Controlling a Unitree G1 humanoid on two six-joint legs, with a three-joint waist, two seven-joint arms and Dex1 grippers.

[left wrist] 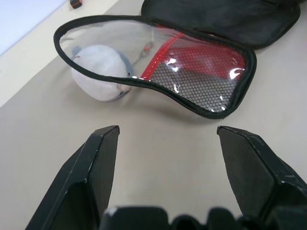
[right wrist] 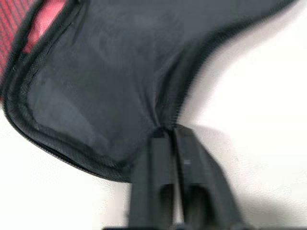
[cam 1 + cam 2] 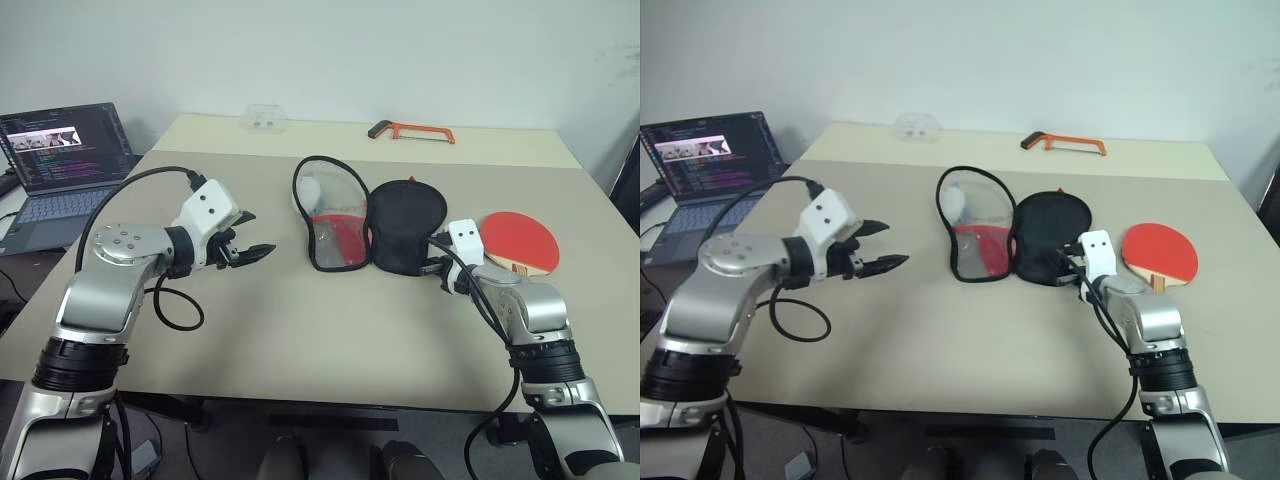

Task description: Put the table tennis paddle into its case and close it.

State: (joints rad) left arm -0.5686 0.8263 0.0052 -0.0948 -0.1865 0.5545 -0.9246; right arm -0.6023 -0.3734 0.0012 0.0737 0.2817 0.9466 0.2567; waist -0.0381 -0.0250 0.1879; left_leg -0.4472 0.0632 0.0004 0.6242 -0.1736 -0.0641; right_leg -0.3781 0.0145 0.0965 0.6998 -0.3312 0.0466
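Note:
The case lies unzipped and spread open mid-table: its clear mesh front (image 3: pixel 335 225) on the left, its black fabric back (image 3: pixel 405 225) on the right, with a white fuzzy charm (image 1: pixel 98 72) showing through the clear half. My right gripper (image 2: pixel 163 133) is shut on the black half's trim at its near right edge. The table tennis paddle (image 3: pixel 520 240) lies red face up on the table, just right of that gripper. My left gripper (image 3: pixel 258 233) hovers open to the left of the case, pointing at the clear half, with nothing between its fingers (image 1: pixel 103 158).
An orange hacksaw (image 3: pixel 412 130) and a small clear plastic box (image 3: pixel 265 118) lie near the table's far edge. An open laptop (image 3: pixel 65 150) sits on a lower desk to the left. Bare tabletop (image 3: pixel 330 330) stretches in front of the case.

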